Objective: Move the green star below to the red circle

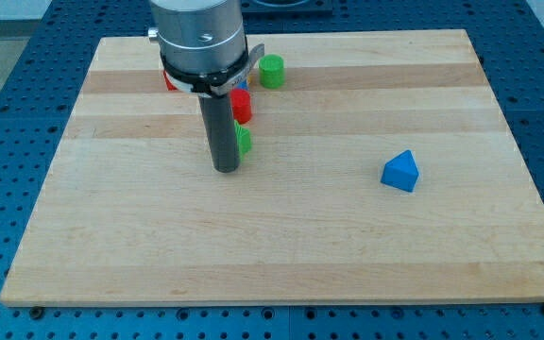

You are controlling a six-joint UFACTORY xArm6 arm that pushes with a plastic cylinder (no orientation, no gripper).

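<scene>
My tip [226, 168] rests on the board at the view's centre left. A green block [245, 142], mostly hidden by the rod, touches the rod's right side just above the tip; its shape cannot be made out. A red block [242, 106] sits directly above it, partly hidden by the arm. Another red block [169, 81] peeks out at the arm's left. A green cylinder [271, 71] stands at the view's top, right of the arm.
A blue triangular block [401, 172] lies alone at the view's right. The wooden board [281, 255] sits on a blue perforated table. The arm's grey housing [198, 38] covers the top centre-left of the board.
</scene>
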